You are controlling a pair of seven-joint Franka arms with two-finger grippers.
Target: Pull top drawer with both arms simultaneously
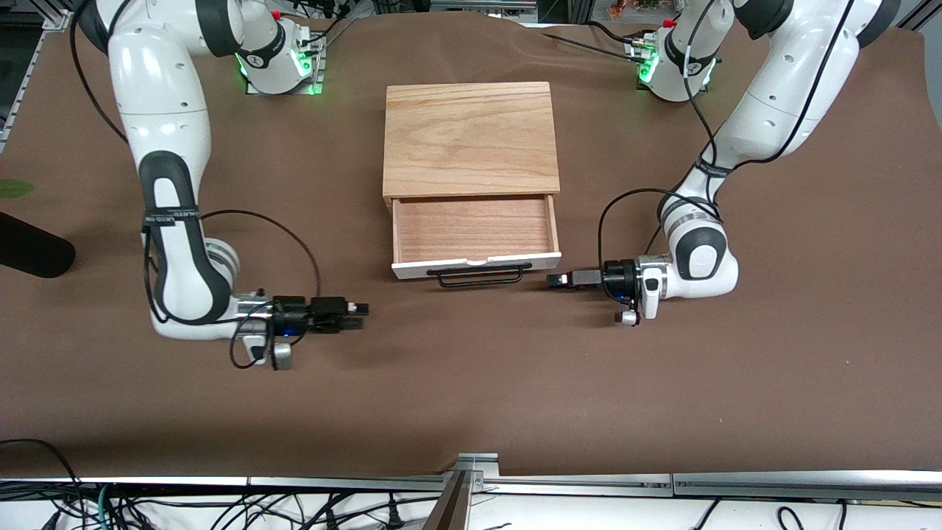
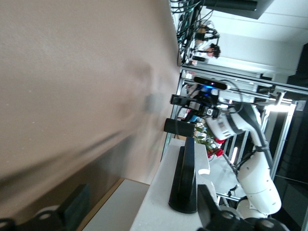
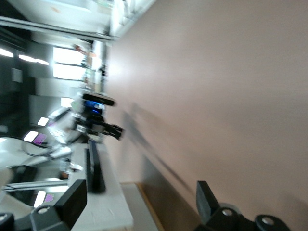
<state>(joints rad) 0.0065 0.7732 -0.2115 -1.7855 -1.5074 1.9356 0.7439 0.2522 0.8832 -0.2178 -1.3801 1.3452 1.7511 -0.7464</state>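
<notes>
— Brown table (image 1: 471,383), oak box (image 1: 469,136) at centre; where's the top drawer (image 1: 475,230)?
— Pulled out at the box's six o'clock. My left gripper (image 1: 558,280) at three and right gripper (image 1: 359,309) at eight hang released, holding nothing. Looks done.

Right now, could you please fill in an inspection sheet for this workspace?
Surface: brown cloth-covered table, bare around the box.
Job's things: top drawer pulled out of the light oak box, reddish-brown inside showing, nothing in it; black wire bar handle free.
Clutter: a black cylinder and a green leaf at the table's left edge.
Grippers: left gripper open, beside the handle's end toward the left arm, holding nothing; right gripper open, off the drawer toward the right arm's end, nearer the front camera, holding nothing.
Cables: black cables loop along both arms; more hang below the table's near edge.
Surroundings: aluminium frame rail along the near edge.
</notes>
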